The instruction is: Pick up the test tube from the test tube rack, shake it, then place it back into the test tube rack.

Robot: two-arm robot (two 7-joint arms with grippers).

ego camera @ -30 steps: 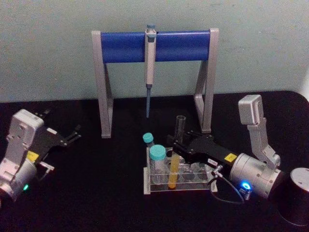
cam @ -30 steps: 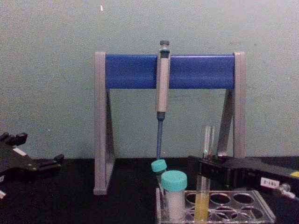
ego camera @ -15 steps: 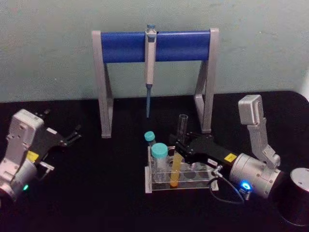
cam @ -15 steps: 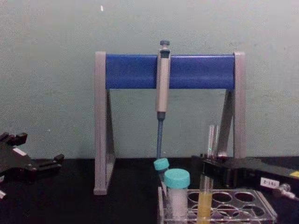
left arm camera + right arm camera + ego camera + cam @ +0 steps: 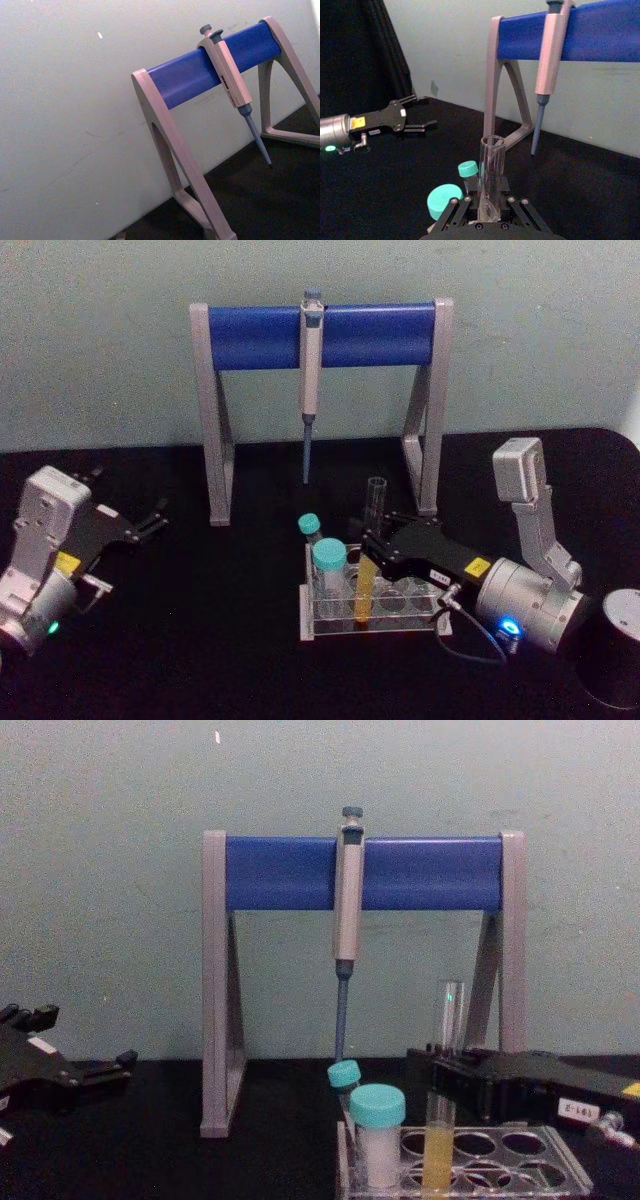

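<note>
Looking down from the head camera, I have the right gripper (image 5: 370, 546) closed on the test tube (image 5: 376, 502), its fingers pinching the glass about halfway up, above the yellow-orange liquid. The tube leans slightly, and its lower end sits in a hole at the left end of the test tube rack (image 5: 412, 606), beside two teal-capped vials (image 5: 328, 562). From the chest camera the liquid column (image 5: 436, 1155) reaches down inside the rack (image 5: 505, 1167), with the clear upper part standing above the gripper (image 5: 446, 1072). On the right wrist camera the tube (image 5: 491, 167) rises straight up between the two fingers (image 5: 454, 209).

My left gripper (image 5: 152, 519) is parked over the black table (image 5: 220, 640) at the left, well away from the rack, fingers spread and holding nothing.

Each gripper body carries a yellow label (image 5: 478, 565), and there is a small white tag (image 5: 576, 1108) on the right one; I cannot read the print on any of them. Behind the rack, a pipette (image 5: 310, 380) hangs from the blue-barred stand (image 5: 380, 335).
</note>
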